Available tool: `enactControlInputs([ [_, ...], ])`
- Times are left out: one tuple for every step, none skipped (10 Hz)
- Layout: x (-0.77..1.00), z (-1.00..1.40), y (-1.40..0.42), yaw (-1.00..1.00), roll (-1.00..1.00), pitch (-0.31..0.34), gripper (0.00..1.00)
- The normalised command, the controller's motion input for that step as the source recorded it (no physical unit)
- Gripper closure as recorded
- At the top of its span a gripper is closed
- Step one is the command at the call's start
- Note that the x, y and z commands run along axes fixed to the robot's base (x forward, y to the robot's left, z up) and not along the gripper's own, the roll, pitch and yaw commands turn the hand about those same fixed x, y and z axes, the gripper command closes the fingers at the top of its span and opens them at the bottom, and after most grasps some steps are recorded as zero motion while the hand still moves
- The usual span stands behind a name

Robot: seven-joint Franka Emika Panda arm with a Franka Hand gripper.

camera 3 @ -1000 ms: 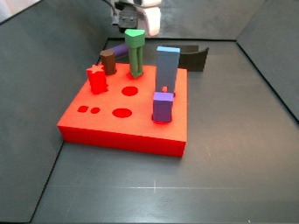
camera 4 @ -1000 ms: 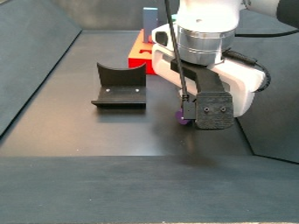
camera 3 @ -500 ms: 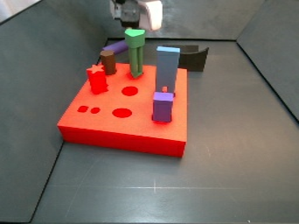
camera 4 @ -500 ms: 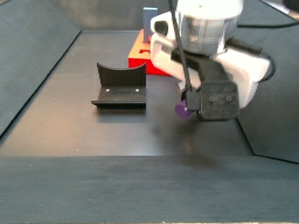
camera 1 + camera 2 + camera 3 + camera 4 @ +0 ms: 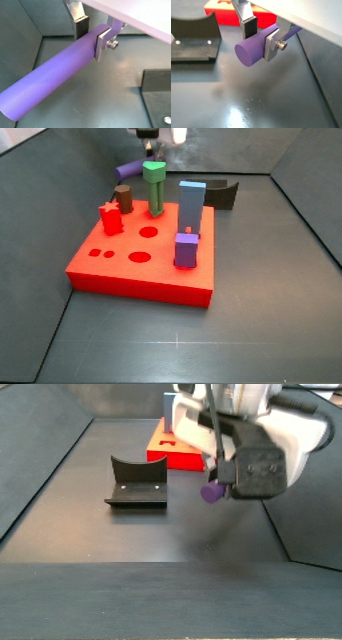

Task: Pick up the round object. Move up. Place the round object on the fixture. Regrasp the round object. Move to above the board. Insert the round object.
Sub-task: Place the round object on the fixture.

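item: my gripper (image 5: 92, 36), raised clear of the dark floor (image 5: 251, 100), clamped on the round object (image 5: 57, 72). one finger (image 5: 81, 22) with its dark pad presses one side of the purple cylinder, the silver plate of the opposite finger (image 5: 271, 46) presses the other side; no gap shows between pads and peg.

item: the round object, a smooth violet cylinder peg, lying roughly level in my grip, gripped near one end, most of its length jutting out past my fingers. its flat round end face (image 5: 248, 55) shows in a wrist view. in a side view it appears as a purple end (image 5: 213, 491) below my wrist housing, off the floor; in a side view it juts out sideways (image 5: 130, 170) beside the top of the green peg (image 5: 155, 190).

item: the fixture (image 5: 136, 482), a dark bracket on a base plate, on the floor below and to one side of my grip, apart from the peg.

item: the board (image 5: 144, 255), a red slab, standing well below my grip, carrying coloured pegs.
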Motion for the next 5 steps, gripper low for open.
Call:
enactControlInputs([
  [-0.01, 1.00, 0.00, 0.01, 0.02, 0.021, 1.00],
  [-0.02, 1.00, 0.00, 0.01, 0.05, 0.048, 1.00],
  [-0.02, 1.00, 0.00, 0.01, 0.08, 0.066, 1.00],
  [-0.02, 1.00, -0.01, 0.02, 0.09, 0.079, 1.00],
  [-0.03, 1.00, -0.01, 0.02, 0.10, 0.088, 1.00],
])
